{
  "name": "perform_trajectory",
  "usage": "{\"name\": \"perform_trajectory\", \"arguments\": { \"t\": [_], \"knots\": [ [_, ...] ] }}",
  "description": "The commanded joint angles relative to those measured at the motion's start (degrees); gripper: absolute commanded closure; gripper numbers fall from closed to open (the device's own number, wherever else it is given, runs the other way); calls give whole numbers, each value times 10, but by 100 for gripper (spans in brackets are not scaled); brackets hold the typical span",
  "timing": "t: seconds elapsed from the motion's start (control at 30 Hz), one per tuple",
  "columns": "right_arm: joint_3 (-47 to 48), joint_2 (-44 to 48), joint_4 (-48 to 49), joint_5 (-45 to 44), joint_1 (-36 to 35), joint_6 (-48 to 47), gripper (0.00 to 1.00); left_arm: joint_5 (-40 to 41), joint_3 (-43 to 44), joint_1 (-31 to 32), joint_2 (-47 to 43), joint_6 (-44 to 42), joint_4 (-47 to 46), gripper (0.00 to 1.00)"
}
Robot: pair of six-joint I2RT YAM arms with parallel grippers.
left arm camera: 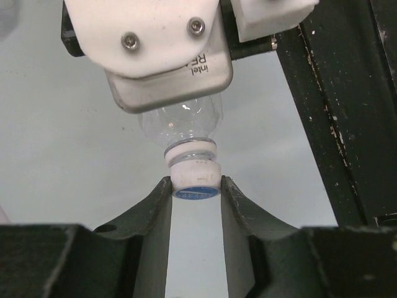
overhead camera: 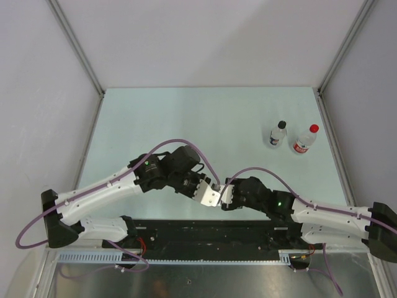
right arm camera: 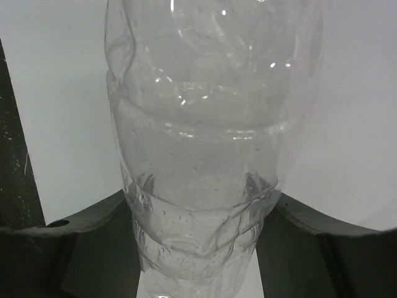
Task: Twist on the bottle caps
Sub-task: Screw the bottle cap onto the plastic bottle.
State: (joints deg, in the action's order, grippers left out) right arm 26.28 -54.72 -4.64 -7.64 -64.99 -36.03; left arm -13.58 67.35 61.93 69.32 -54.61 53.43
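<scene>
The whitish cap (left arm camera: 195,177), blue on its top face, sits on the neck of a clear bottle (left arm camera: 183,124). My left gripper (left arm camera: 195,187) is shut on that cap, one finger pressing each side. My right gripper (right arm camera: 201,214) is shut on the same bottle's (right arm camera: 205,124) body, which fills the right wrist view. In the top view both grippers meet just ahead of the arm bases, left (overhead camera: 211,191) and right (overhead camera: 228,194); the bottle between them is hidden there. Two more bottles stand upright at the back right, one with a black cap (overhead camera: 282,124) and one with a red cap (overhead camera: 314,128).
The black base rail (overhead camera: 205,233) runs along the near edge right behind the grippers. The right wrist's white camera housing (left arm camera: 161,43) hangs close above the held bottle. Grey walls (overhead camera: 37,93) enclose the pale table (overhead camera: 186,124) on the left, right and back.
</scene>
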Motion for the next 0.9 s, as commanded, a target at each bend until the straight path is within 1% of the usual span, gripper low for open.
{"name": "perform_trajectory", "arguments": {
  "t": [0.0,0.07,0.17,0.43,0.63,0.87],
  "knots": [
    [16,38,176,53,-7,2,76,-23,32,9,4,-21,-2,73],
    [14,36,183,54,-7,3,77,-31,45,9,2,-20,-2,69],
    [13,31,192,55,-7,3,79,-43,60,9,-1,-16,-2,66],
    [-4,42,246,63,-6,7,88,-47,73,9,-4,-9,-3,66],
    [-24,66,281,70,-6,18,92,-37,77,9,2,-7,-3,65],
    [-27,72,277,84,-5,13,94,-42,106,9,3,10,-3,55]
  ]
}}
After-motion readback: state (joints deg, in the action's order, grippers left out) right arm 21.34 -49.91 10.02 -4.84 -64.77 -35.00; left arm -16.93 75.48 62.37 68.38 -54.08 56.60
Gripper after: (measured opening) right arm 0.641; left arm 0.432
